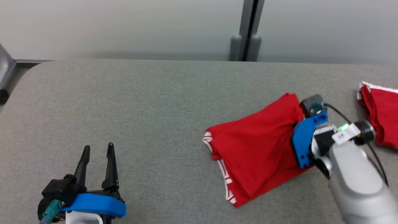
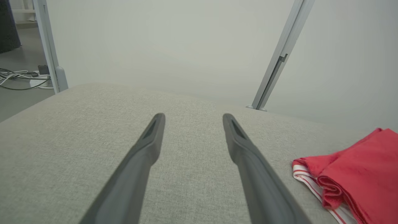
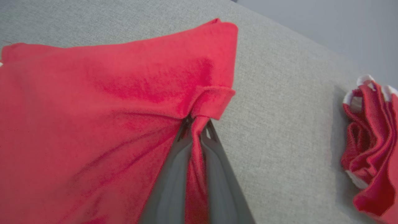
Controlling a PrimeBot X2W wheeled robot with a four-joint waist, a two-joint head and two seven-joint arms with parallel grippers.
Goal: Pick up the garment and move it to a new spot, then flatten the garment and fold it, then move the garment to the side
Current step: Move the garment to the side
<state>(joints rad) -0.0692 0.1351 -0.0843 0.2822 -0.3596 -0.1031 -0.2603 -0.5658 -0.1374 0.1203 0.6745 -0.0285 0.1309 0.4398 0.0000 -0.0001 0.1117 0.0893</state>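
Note:
A red garment (image 1: 258,149) with a red-and-white striped band lies folded on the grey table, right of centre. It also appears at the right edge of the left wrist view (image 2: 357,183) and across the right wrist view (image 3: 93,124). My right gripper (image 3: 196,123) is shut on a pinch of the garment's right edge, cloth bunched between its fingers; in the head view its fingers are hidden behind the blue wrist mount (image 1: 306,140). My left gripper (image 1: 98,151) rests open at the lower left, well apart from the garment, with nothing between its fingers (image 2: 149,137).
A second red garment (image 1: 381,113) with white trim lies folded at the table's right edge, also in the right wrist view (image 3: 370,146). The grey fabric table (image 1: 140,102) spreads wide to the left. A pale wall and a grey post (image 1: 247,31) stand behind.

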